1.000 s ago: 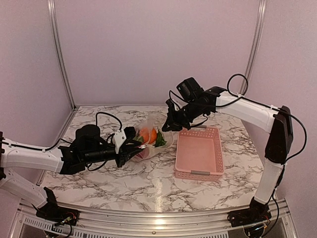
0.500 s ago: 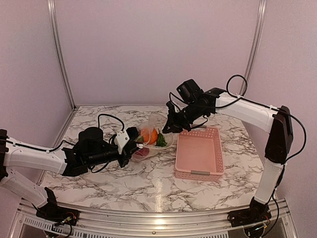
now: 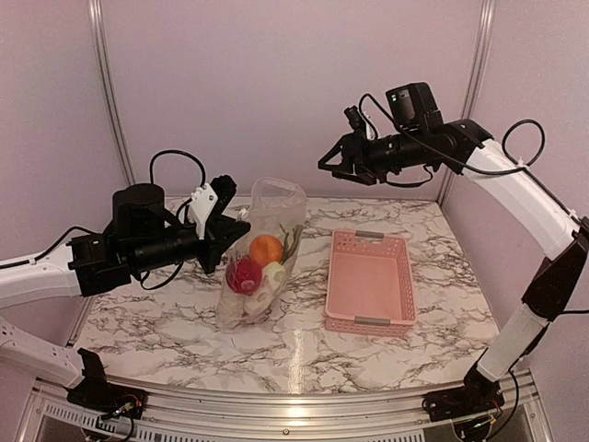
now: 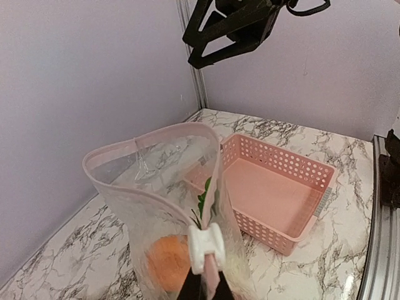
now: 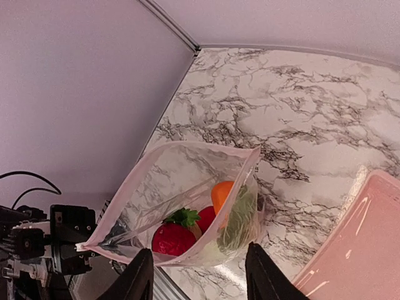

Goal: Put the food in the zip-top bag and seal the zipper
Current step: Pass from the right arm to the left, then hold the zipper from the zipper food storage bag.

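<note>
The clear zip-top bag (image 3: 262,249) hangs upright above the table with its mouth open. My left gripper (image 3: 230,232) is shut on the left end of the mouth; in the left wrist view its black fingers (image 4: 206,247) pinch the zipper strip (image 4: 150,134). Inside the bag lie food pieces: an orange ball (image 3: 266,249), a red piece (image 3: 243,274) and a white piece (image 3: 273,273). The right wrist view looks down into the mouth (image 5: 187,187) at a red piece with a green top (image 5: 175,237), the orange ball (image 5: 222,190) and green leaves (image 5: 240,219). My right gripper (image 3: 336,164) is open and empty, high above the bag (image 5: 199,278).
The pink slotted basket (image 3: 371,318) stands empty to the right of the bag, also in the left wrist view (image 4: 275,234). Walls close the back and left sides of the marble table (image 3: 166,322).
My left gripper has lifted the bag from lying on the table to hanging upright. My right gripper has left the bag's mouth and risen high up and back.
</note>
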